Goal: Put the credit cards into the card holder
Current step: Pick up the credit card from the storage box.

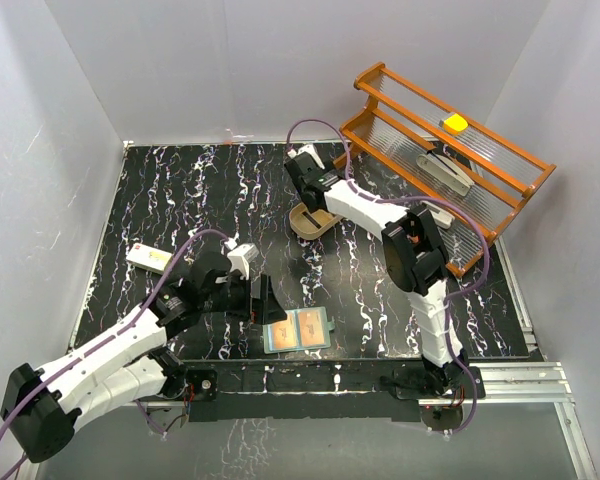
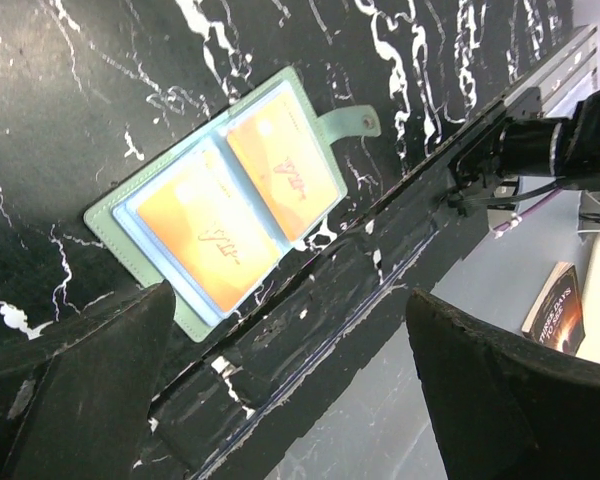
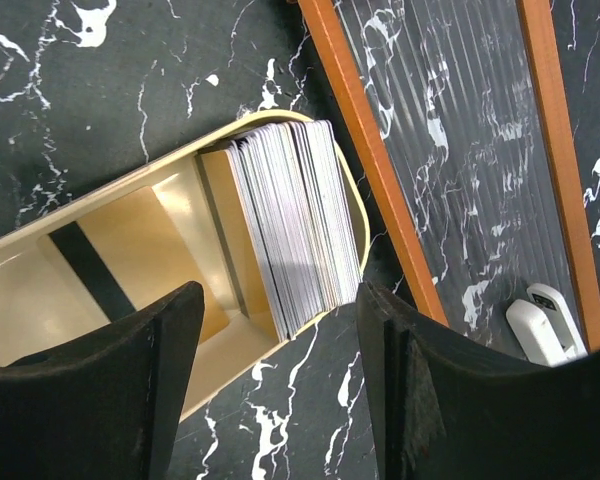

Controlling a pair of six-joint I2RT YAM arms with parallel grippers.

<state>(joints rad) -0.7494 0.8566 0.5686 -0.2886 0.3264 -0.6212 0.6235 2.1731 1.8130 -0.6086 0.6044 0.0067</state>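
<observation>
The teal-green card holder lies open flat near the table's front edge. Two orange cards sit in its pale blue pockets, and its snap tab points sideways. My left gripper hovers just left of the holder, open, with nothing between its fingers. A stack of grey-white credit cards stands on edge at one end of an oval tan tray. My right gripper hangs open above that tray, and the stack's near end shows between its spread fingers without touching them.
An orange wooden rack with ribbed clear shelves stands at the back right, right beside the tray. It holds a yellow item and pale objects. A white device lies at the left. The front rail runs just past the holder.
</observation>
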